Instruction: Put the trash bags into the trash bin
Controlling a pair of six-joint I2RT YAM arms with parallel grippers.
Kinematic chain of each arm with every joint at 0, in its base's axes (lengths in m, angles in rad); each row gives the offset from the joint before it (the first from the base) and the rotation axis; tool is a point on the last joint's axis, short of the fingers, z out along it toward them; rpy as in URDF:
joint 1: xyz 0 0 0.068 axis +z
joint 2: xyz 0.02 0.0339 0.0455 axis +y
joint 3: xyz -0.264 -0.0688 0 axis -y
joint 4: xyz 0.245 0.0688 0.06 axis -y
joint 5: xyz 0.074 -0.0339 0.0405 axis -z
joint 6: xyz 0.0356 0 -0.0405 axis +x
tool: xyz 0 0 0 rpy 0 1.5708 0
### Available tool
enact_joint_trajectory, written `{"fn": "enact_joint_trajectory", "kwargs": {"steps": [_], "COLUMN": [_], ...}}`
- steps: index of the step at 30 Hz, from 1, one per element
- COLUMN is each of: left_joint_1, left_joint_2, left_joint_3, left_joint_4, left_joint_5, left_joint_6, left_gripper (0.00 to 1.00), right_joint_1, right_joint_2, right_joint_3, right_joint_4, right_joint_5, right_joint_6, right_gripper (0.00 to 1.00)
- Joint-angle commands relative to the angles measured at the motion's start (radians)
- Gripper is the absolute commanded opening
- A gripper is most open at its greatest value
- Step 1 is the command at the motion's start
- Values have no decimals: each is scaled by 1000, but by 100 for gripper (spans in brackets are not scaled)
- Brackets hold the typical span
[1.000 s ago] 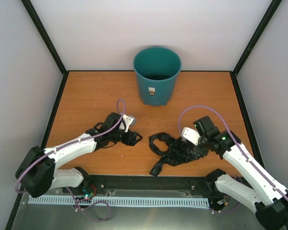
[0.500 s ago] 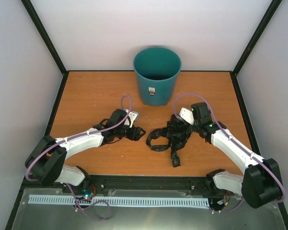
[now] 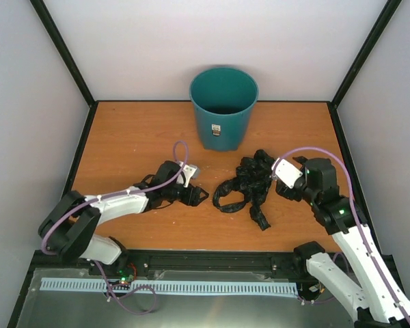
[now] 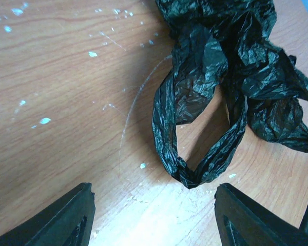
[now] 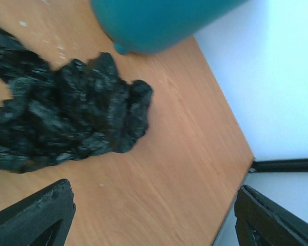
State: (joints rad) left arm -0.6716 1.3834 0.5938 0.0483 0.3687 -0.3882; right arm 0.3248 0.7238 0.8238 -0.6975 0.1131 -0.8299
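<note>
The orange-brown wood-grain tabletop (image 3: 123, 137) carries two things. A teal trash bin (image 3: 223, 116) stands upright at the middle of its far edge, white label (image 3: 216, 128) facing the near side. A crumpled black trash bag (image 3: 246, 188) lies near the bin, right of centre, one loop handle (image 4: 167, 133) spread flat leftward. Small white flecks (image 4: 44, 121) and a faint curved scratch mark the wood.

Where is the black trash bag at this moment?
In the top view the trash bag lies crumpled on the table, right of centre, near the trash bin, outside it.
</note>
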Motion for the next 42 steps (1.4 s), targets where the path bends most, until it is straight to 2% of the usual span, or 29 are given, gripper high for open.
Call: {"fn": "enact_joint_trajectory", "kwargs": {"steps": [1,5,9,16,19,21,23,28,31,33,37,42], "left_joint_1": [-6,-7,-11,-63,-117,-149,-168,-171,-171,-171,-173,-178], "left_joint_2": [79,154,251,408,449,465,465,385,304,247,126,-61], "left_joint_3": [56,83,112,163,188,200,202,142,79,34,-41,-54], "left_joint_4": [76,135,194,297,304,295,281,306,340,359,335,152], "left_joint_5": [87,136,136,144,125,89,54,-26,-73,-99,-126,-177], "left_joint_6": [15,22,2,9,9,8,-3,-51,-78,-97,-116,-94], "left_gripper": [65,65,65,62,59,54,46,26,13,8,3,3], "right_joint_1": [-5,-5,-4,-3,-4,2,25,42,41,39,31,31], "right_joint_2": [-33,28,62,60,35,31,54,107,98,100,164,214], "right_joint_3": [0,-8,-39,-129,-156,-184,-208,-272,-310,-327,-296,-123], "right_joint_4": [-183,-236,-298,-305,-261,-223,-176,-7,31,65,145,62], "right_joint_5": [-187,-277,-393,-539,-569,-604,-575,-304,-242,-217,-135,-283], "right_joint_6": [37,32,-36,-77,-60,-58,-34,60,35,34,87,144], "right_gripper": [84,80,81,87,95,99,99,92,92,87,66,33]}}
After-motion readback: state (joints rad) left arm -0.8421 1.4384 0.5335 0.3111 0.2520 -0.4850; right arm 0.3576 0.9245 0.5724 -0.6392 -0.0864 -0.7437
